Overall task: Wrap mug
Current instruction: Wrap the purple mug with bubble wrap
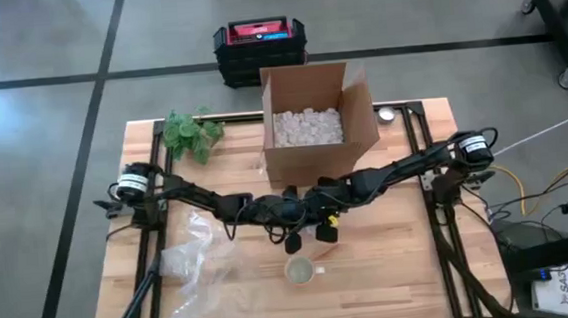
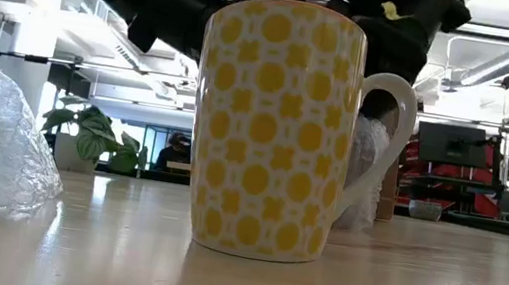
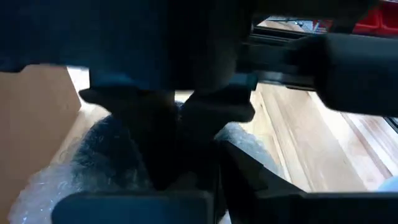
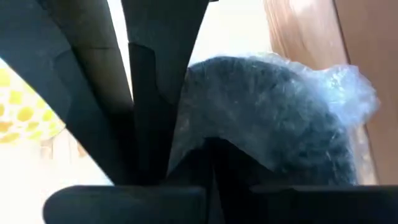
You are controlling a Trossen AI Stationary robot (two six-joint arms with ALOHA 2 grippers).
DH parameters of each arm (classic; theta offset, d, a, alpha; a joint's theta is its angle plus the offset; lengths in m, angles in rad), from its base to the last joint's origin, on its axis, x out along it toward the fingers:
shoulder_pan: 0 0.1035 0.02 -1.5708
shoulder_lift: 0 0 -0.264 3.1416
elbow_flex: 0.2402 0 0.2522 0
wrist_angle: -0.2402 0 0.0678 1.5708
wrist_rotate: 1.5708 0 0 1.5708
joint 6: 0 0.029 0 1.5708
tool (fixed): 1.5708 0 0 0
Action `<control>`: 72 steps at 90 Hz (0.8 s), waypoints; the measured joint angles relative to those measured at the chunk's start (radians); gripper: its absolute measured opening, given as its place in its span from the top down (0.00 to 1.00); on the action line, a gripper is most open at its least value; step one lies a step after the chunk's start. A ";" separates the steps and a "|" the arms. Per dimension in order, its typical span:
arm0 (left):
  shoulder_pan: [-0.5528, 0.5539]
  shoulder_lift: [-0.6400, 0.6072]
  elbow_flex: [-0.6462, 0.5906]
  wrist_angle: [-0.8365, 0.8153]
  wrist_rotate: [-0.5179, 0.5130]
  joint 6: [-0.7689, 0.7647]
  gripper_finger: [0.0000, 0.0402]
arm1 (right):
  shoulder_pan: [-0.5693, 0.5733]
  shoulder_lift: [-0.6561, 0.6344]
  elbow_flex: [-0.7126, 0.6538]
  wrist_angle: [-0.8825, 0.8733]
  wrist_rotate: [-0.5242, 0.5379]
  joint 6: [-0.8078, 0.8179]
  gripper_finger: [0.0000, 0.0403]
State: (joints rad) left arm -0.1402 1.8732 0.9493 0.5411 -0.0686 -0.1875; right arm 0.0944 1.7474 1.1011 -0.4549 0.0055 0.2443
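Mug [image 1: 300, 269] stands upright and bare on the table [image 1: 402, 271], handle to its right in the low view; nothing is around it yet, but wrapping of a second, dark mug is under way. Both grippers meet just behind the mug, between it and the box [image 1: 314, 127]: left gripper [image 1: 292, 241] and right gripper [image 1: 325, 230] are each in contact with a bundle of bubble wrap [image 4: 273, 118]. The right gripper's fingers look clamped on the wrap; for the left you cannot tell from these views. A further heap of wrap [image 1: 186, 261] lies left of the mug. Judged step: wrapping the dark mug. Next, you need the wrap secured around the dark mug.
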 joint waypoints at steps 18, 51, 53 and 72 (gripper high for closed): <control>0.000 0.000 -0.001 0.001 0.001 0.000 1.00 | -0.001 -0.070 0.072 -0.109 -0.006 -0.034 0.99; 0.000 0.000 -0.001 0.004 -0.003 0.000 1.00 | -0.043 -0.024 0.045 -0.043 0.060 -0.048 0.99; 0.000 0.001 -0.001 0.008 -0.004 0.000 1.00 | -0.042 -0.011 0.042 -0.034 0.056 -0.051 0.99; -0.001 0.001 -0.002 0.008 -0.008 0.012 1.00 | -0.040 0.040 0.038 -0.013 0.043 -0.054 0.99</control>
State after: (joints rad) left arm -0.1410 1.8740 0.9470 0.5494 -0.0765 -0.1757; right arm 0.0544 1.7871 1.1392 -0.4683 0.0489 0.1908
